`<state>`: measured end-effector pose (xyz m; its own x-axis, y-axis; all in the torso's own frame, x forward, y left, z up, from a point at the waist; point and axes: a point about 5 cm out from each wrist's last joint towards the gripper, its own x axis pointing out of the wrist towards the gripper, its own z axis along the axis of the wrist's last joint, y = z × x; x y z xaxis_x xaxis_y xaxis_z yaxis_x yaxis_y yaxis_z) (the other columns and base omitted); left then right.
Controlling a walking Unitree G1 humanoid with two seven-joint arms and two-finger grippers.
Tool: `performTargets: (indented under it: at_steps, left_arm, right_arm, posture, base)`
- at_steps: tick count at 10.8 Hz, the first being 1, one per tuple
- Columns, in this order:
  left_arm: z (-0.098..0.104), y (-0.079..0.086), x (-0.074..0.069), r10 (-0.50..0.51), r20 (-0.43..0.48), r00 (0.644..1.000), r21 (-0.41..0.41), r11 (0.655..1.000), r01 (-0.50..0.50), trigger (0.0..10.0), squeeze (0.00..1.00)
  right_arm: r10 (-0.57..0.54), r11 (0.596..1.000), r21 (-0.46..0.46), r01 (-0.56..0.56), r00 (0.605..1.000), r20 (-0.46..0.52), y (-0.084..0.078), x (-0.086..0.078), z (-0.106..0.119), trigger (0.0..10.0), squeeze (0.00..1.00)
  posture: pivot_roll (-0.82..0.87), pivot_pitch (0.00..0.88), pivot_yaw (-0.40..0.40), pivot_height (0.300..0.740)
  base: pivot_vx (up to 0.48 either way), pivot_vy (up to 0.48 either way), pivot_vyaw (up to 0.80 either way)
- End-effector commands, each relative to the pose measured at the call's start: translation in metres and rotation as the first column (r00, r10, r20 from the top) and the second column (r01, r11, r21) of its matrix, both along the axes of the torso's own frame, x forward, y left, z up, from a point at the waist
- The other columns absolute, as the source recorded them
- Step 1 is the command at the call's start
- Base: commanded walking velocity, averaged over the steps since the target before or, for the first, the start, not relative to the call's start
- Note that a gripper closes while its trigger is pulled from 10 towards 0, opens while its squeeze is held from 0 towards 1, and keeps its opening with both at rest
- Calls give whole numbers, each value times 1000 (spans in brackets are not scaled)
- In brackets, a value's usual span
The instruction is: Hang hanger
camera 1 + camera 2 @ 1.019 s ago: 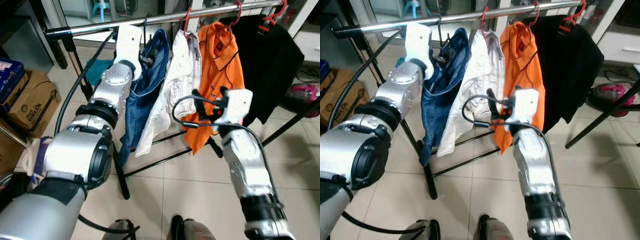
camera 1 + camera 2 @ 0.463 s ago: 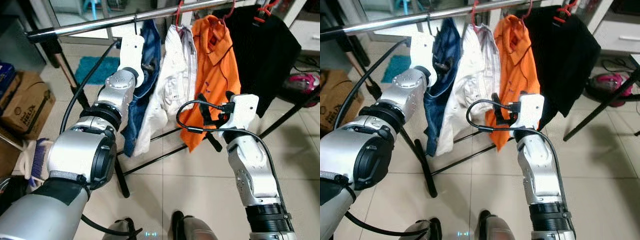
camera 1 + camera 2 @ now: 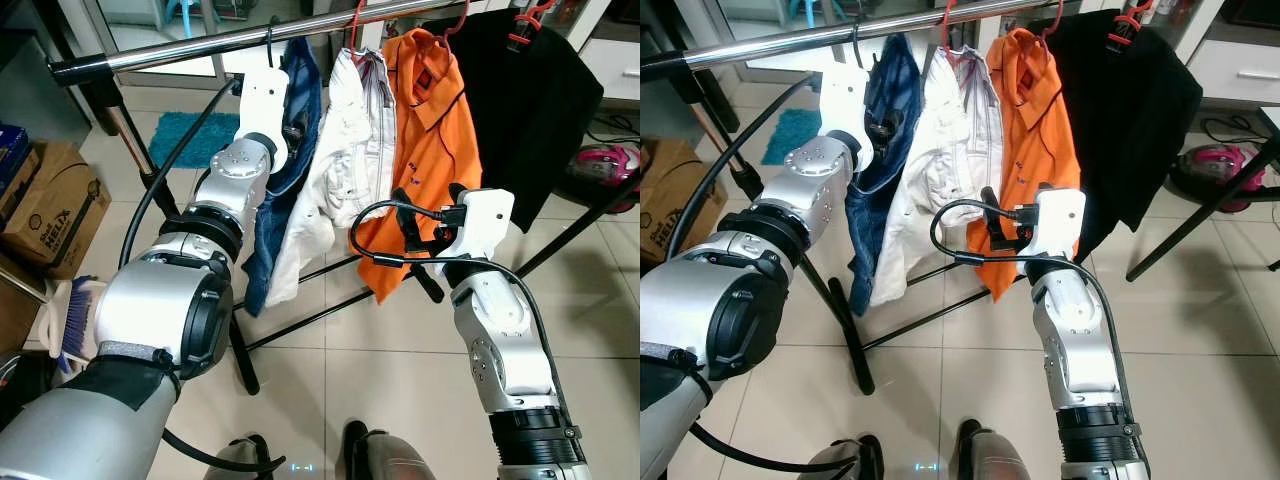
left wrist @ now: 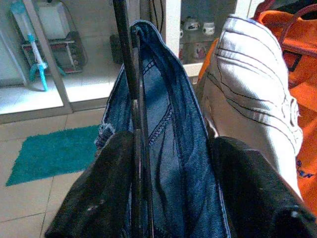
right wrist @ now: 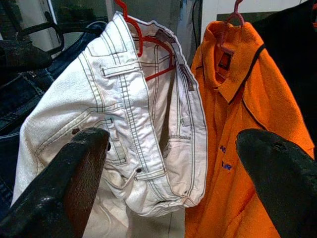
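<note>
Clothes rail (image 3: 180, 45) runs across the top of the head views, silver bar on a black stand; hung along it from the robot's left: blue jeans (image 3: 290, 170), white jeans (image 3: 340, 160) on a red hanger (image 5: 148, 52), orange polo shirt (image 3: 430, 140), black garment (image 3: 535, 95).

Left gripper (image 4: 173, 193) raised to the rail at its left end, right at the blue jeans; wrist view shows its two fingers spread wide with the jeans' waistband between them; a thin black hanger (image 4: 133, 109) runs upright along the inner side of one finger (image 4: 99, 198); whether that finger actually touches the wire, cannot tell; jaws wide, not closed on anything. Hanger hook (image 3: 270, 28) sits over the rail, jeans hanging from it.

Right gripper (image 5: 168, 163) held lower, in front of the clothes, near the hem of the orange polo shirt; fingers wide apart, nothing between them; it faces the white jeans and the polo.

Tiled floor (image 3: 380, 370) below; cardboard boxes (image 3: 55, 205) at the left edge; teal mat (image 3: 195, 140) behind the stand; a pink item (image 3: 610, 160) on the floor at far right.
</note>
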<state>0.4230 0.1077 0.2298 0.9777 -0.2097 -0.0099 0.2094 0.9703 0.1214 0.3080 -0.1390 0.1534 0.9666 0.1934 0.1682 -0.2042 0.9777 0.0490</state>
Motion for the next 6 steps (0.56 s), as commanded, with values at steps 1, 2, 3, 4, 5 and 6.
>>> performTargets:
  at_steps: [1, 2, 3, 4, 5, 6]
  left_arm:
    - [-2, 1, 0, 3, -6, 1000, 19, 1000, -3, 0, 0]
    - [2, 0, 0, -2, 36, 999, 69, 998, -1, 0, 0]
    - [3, -1, 0, -9, 55, 998, 74, 997, 4, 0, 0]
    - [3, -1, -1, -10, 61, 998, 73, 997, 6, 0, 0]
    - [13, -1, -1, -24, 125, 992, 44, 999, 19, 0, 0]
    - [21, -1, -1, -41, 172, 984, 21, 999, 38, 0, 0]
  right_arm:
    - [2, 1000, -13, -2, 1000, 2, -1, 0, 2, 10000, 0]
    - [2, 1000, -17, -2, 1000, 4, -2, 1, 3, 10000, 0]
    - [2, 1000, -15, -2, 1000, 2, -1, 2, 2, 10000, 0]
    - [4, 1000, -14, -4, 1000, 1, -1, 3, 1, 10000, 0]
    - [17, 1000, -6, -17, 1000, 7, 5, 6, 3, 10000, 0]
    - [21, 1000, -3, -21, 1000, 9, 7, 7, 3, 10000, 0]
  posture:
    - [-280, 144, 9, 740]
    - [-268, 142, 4, 740]
    - [-257, 142, 5, 740]
    - [-254, 143, 6, 740]
    - [-231, 137, 6, 740]
    - [-222, 134, 4, 740]
  base:
    - [0, 0, 0]
    - [0, 0, 0]
    - [0, 0, 0]
    - [0, 0, 0]
    - [0, 0, 0]
    - [0, 0, 0]
